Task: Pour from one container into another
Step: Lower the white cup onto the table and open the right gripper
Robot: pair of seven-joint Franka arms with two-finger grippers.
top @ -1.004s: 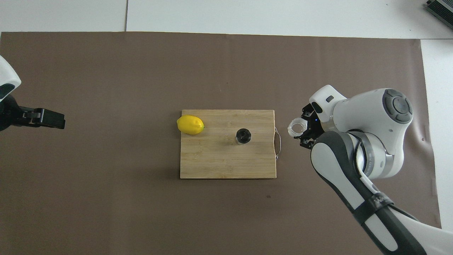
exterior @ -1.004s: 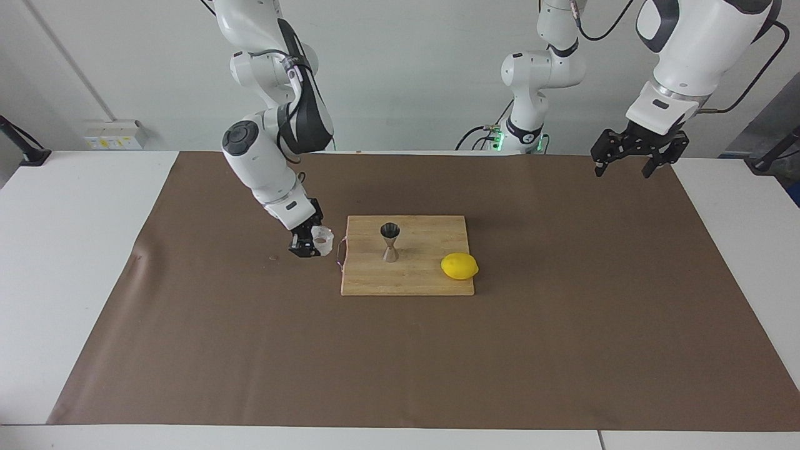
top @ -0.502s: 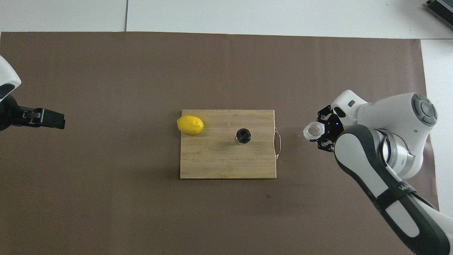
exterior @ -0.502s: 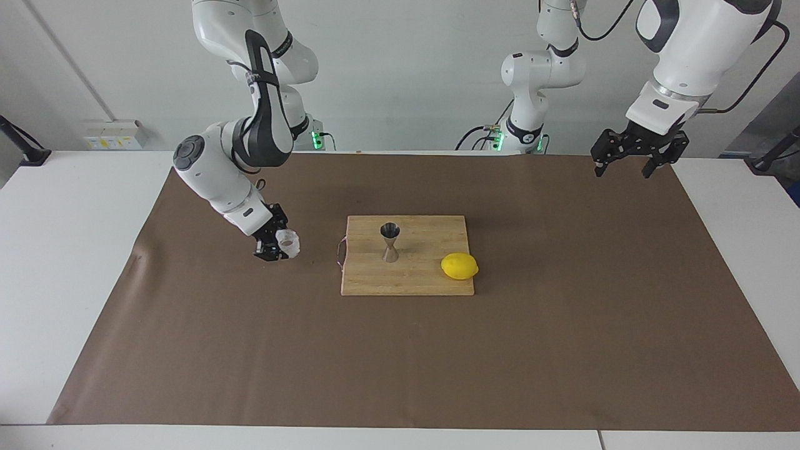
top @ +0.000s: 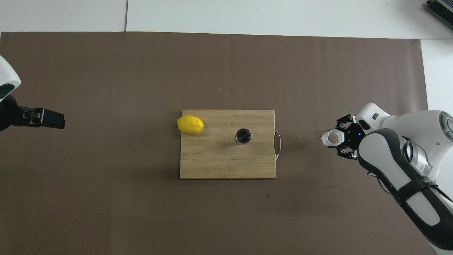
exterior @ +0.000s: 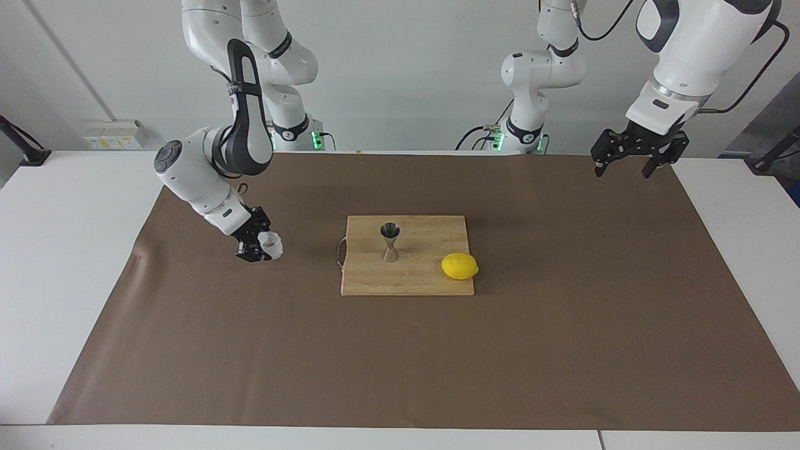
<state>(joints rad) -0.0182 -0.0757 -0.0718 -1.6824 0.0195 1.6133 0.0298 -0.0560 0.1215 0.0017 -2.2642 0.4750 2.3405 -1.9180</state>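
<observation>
My right gripper (exterior: 259, 246) (top: 340, 139) is shut on the small whitish textured cup (exterior: 271, 245) (top: 332, 138), low over the brown mat between the wooden board and the right arm's end of the table. The cup's mouth faces up. The steel jigger (exterior: 390, 241) (top: 243, 136) stands upright near the middle of the board (exterior: 431, 280) (top: 216, 163). My left gripper (exterior: 638, 161) (top: 53, 119) hangs open and waiting, high over the mat's edge at the left arm's end.
A yellow lemon (exterior: 459, 266) (top: 190, 124) lies on the board's corner toward the left arm's end. The board has a wire handle (exterior: 340, 252) (top: 278, 143) on the side toward the cup. The brown mat (exterior: 400, 362) covers most of the white table.
My right gripper has carried the cup away from the board toward the right arm's end of the table. The left arm, jigger and lemon have not moved.
</observation>
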